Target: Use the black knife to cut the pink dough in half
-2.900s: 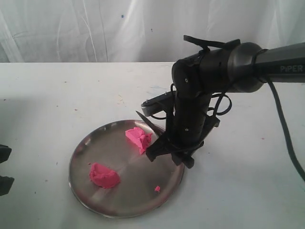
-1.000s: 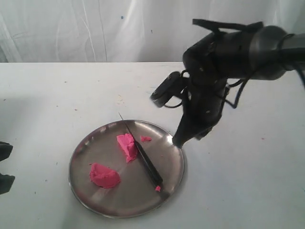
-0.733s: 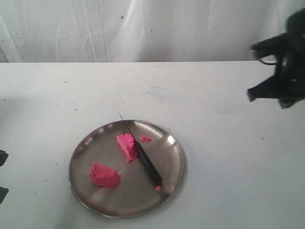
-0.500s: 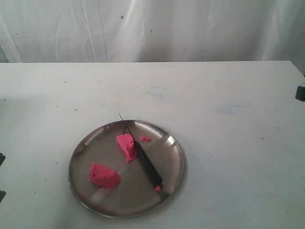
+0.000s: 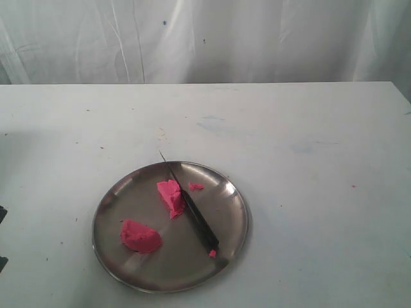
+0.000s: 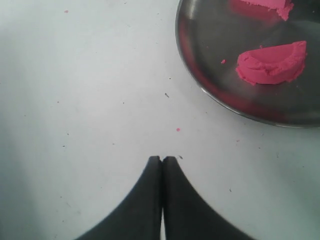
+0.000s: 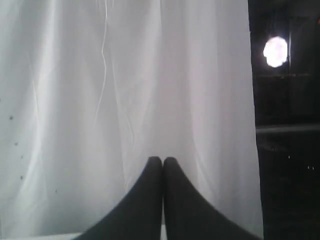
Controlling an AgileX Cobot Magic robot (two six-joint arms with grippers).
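Two pink dough (image 5: 170, 196) chunks, one black knife (image 5: 196, 218); both tools (image 6: 162, 161) (image 7: 162, 161) pressed closed, holding nothing.

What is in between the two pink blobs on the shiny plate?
Only bare steel plate lies between the two pink dough chunks in the exterior view. The black knife lies on the right side of the upper chunk.

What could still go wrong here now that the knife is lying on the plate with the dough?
The black knife lies touching one piece of the pink dough, so lifting it may drag that piece. Its tip overhangs the steel plate rim, so a bump could tip it. Loose pink crumbs might stick to fingers.
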